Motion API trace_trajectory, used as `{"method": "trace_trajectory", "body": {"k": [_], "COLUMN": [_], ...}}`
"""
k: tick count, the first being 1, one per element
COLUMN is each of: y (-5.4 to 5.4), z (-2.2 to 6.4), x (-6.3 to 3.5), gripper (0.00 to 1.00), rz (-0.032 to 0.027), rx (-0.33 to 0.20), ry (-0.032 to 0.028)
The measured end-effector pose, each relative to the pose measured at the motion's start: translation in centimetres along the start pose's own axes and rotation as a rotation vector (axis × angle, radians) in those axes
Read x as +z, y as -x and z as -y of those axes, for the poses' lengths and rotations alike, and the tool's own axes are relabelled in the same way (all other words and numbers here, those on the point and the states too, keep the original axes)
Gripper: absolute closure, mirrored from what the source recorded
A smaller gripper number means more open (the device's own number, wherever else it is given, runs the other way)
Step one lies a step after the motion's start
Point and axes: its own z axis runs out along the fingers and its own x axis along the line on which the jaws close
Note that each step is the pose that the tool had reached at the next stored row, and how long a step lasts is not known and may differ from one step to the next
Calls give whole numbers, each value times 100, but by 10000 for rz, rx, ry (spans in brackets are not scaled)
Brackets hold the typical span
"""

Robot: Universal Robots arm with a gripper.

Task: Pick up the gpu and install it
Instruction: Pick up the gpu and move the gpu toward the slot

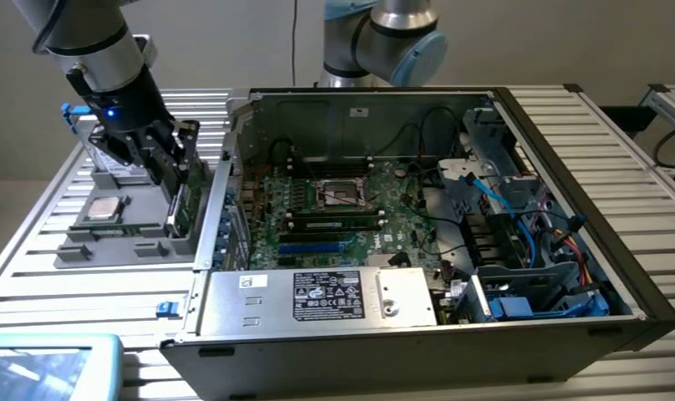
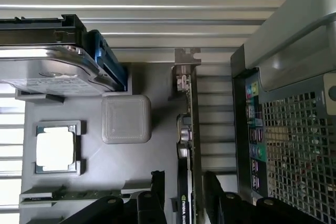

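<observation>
The gpu (image 1: pixel 188 199) stands on its long edge in a slot at the side of the grey parts tray (image 1: pixel 120 251) nearest the computer case. In the wrist view the gpu (image 2: pixel 187 140) appears edge-on, a thin card with its metal bracket toward the slatted table. My gripper (image 1: pixel 168 167) hangs right over the card, open. One of its black fingers (image 2: pixel 157 182) is on either side of the card, the gripper (image 2: pixel 184 182) straddling it with a gap on both sides. Nothing is held.
The open computer case (image 1: pixel 560 217) lies to the exterior view's right of the tray, motherboard (image 1: pixel 337 209) up, blue slots (image 1: pixel 315 245) near its front. The tray also carries a hard drive (image 2: pixel 47 69), a CPU (image 2: pixel 55 148) and a grey block (image 2: pixel 126 119). The case's rear panel (image 2: pixel 294 156) is close beside the card.
</observation>
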Motion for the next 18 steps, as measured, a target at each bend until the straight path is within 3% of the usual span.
{"method": "trace_trajectory", "body": {"k": [18], "y": [18], "z": [42], "x": [321], "gripper": [56], "rz": [-1], "rx": [7], "ry": [11]}}
